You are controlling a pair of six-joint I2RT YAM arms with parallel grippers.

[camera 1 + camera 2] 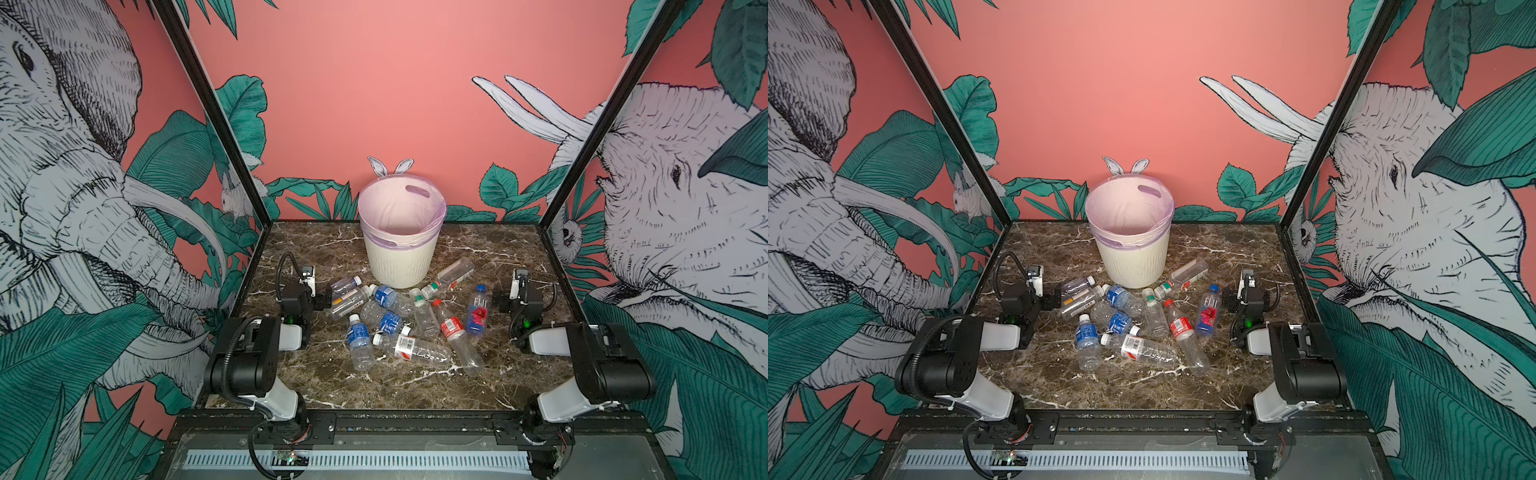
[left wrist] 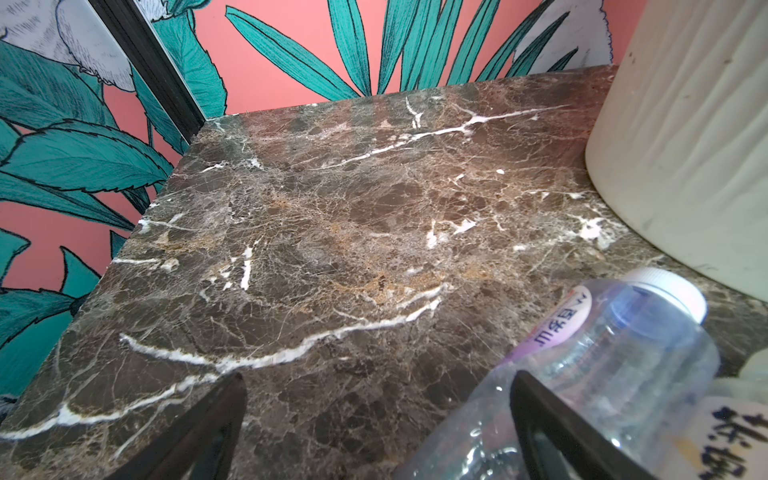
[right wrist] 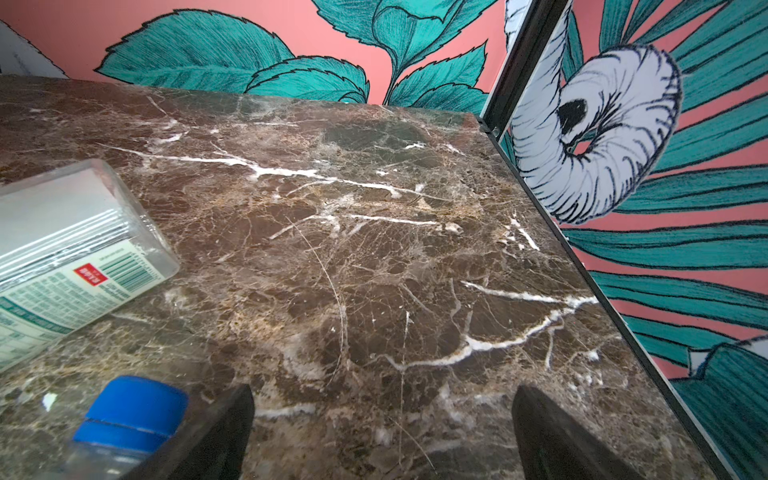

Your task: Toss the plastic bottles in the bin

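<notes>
The bin, cream and ribbed with a pale lilac liner, stands upright at the back middle of the marble table. Several plastic bottles lie in a heap in front of it. My left gripper sits low at the heap's left edge. It is open over bare marble, with one finger beside a clear white-capped bottle. My right gripper is open at the heap's right edge, holding nothing. The blue-capped Fiji bottle lies just beside one of its fingers.
A square green-capped bottle lies to the right of the bin's foot, whose wall shows in the left wrist view. Wallpapered panels with black posts close in three sides of the table.
</notes>
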